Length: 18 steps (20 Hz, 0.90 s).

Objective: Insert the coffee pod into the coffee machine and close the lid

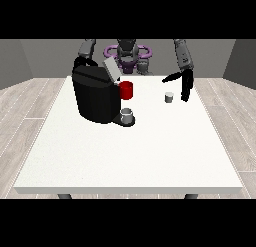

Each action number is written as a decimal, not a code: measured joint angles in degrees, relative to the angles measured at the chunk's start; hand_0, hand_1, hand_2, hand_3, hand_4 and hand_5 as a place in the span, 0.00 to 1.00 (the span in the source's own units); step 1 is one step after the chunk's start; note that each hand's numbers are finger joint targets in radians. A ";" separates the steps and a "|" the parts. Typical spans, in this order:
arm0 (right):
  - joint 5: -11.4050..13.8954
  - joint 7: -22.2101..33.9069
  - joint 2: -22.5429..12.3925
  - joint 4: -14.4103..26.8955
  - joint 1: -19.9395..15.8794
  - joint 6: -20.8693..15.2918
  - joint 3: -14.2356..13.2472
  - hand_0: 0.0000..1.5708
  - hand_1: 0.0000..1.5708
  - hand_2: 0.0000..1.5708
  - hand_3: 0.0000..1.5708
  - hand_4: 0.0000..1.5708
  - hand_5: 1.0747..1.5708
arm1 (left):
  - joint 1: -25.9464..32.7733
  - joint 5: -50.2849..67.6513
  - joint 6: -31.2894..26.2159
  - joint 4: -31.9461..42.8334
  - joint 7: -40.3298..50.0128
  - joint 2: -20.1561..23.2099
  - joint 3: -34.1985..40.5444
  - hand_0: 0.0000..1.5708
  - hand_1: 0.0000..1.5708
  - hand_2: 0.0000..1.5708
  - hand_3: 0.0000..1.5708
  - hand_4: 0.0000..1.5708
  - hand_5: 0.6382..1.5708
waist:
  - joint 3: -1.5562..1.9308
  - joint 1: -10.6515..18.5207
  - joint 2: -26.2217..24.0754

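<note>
Small white coffee pod (169, 97) standing on white bench (130, 156), right of black coffee machine (96, 96).
Just beside pod: black hand (186, 86) at view's right, fingers straight, open, gripping nothing; machine's grey lid (111, 70) raised.

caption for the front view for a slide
Open hand beside the coffee pod; coffee machine lid raised.

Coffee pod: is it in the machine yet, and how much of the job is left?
Not yet. The coffee pod stands on the white table, apart from the coffee machine. The lid is already up, so loading looks possible. The hand at the view's right hangs beside the pod with straight fingers, not holding it. Left: grasp, insert, close the lid.
</note>
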 measured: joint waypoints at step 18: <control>-0.37 2.38 -0.87 0.02 -0.67 0.33 0.00 0.00 0.00 0.00 0.00 0.33 1.00 | -3.60 -13.72 8.07 13.53 -6.12 1.77 -4.02 0.44 0.44 0.53 0.38 0.00 1.00 | -0.01 -1.46 0.02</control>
